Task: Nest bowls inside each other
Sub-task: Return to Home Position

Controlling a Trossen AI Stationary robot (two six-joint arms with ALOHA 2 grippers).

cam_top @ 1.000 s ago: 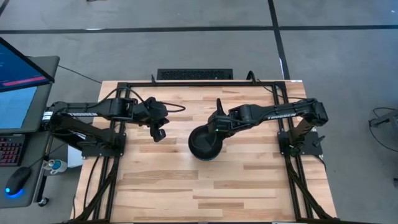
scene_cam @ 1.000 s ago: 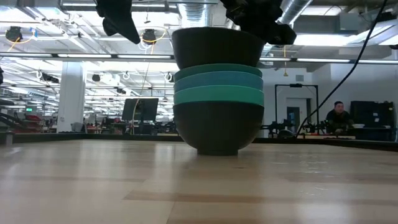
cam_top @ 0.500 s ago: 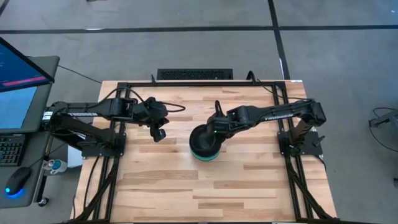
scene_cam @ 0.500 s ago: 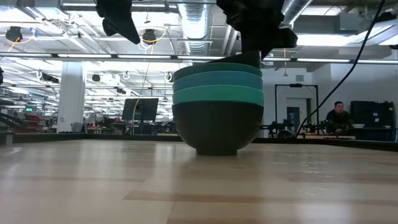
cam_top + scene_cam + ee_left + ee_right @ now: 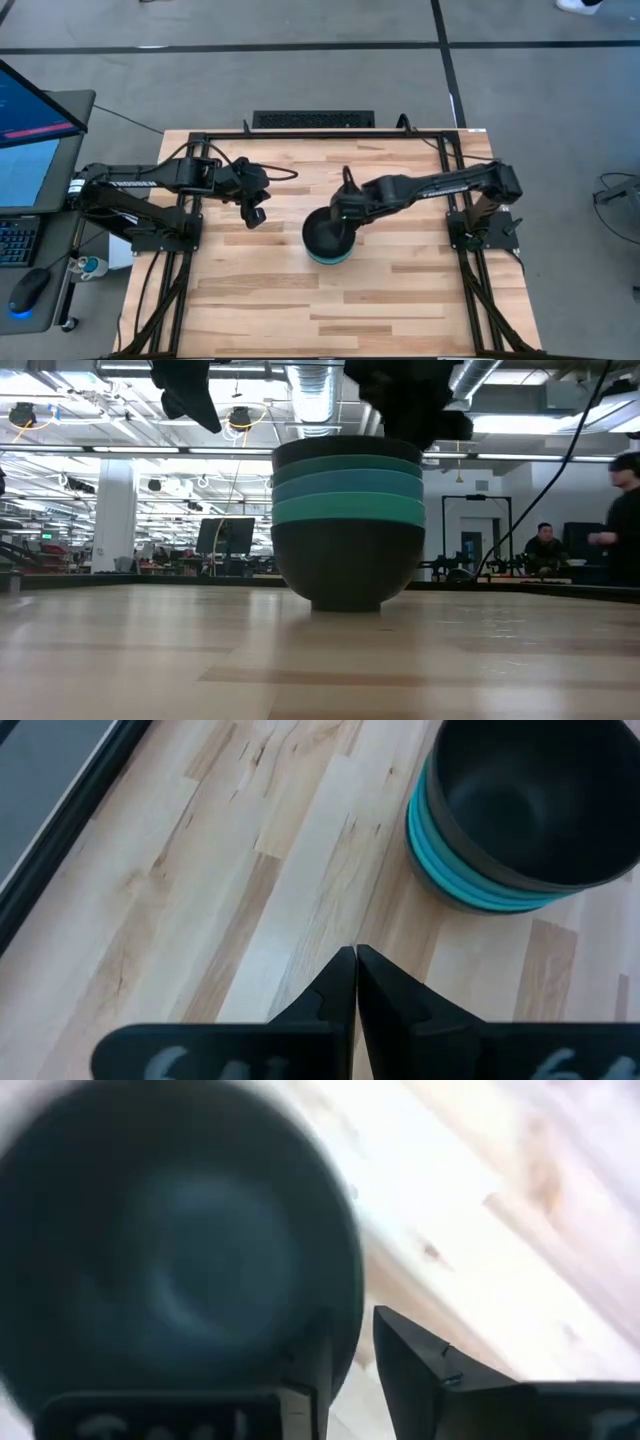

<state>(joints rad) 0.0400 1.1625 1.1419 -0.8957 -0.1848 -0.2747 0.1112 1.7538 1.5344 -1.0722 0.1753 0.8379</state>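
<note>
Five bowls sit nested in one stack [image 5: 326,240] near the table's middle, resting on the bottom black bowl's foot [image 5: 345,600]. Above that bowl come three blue-green bowls [image 5: 345,488], then the top black bowl [image 5: 530,790], of which only the rim [image 5: 345,448] shows in the low view. My right gripper [image 5: 344,212] is over the stack's far-right side, part open around the top bowl's rim. My left gripper [image 5: 256,215] waits shut [image 5: 355,960] above the table, left of the stack. My right gripper [image 5: 350,1330] has the top black bowl's rim [image 5: 350,1295] between its fingers, one finger [image 5: 312,1365] inside the bowl and one [image 5: 410,1365] outside. It comes from above, slanting in from the table's right. The bowl sits upright, nested in the stack.
Bare wood [image 5: 300,310] lies on all sides of the stack. Black frame rails [image 5: 190,200] run along the table's left, right and far edges. A monitor [image 5: 30,120] stands off the left side. People [image 5: 625,510] show in the room behind.
My right gripper has moved down with the top black bowl. That bowl stood high over the blue-green bowls a second ago and now sits deep in the stack, with only its rim showing.
</note>
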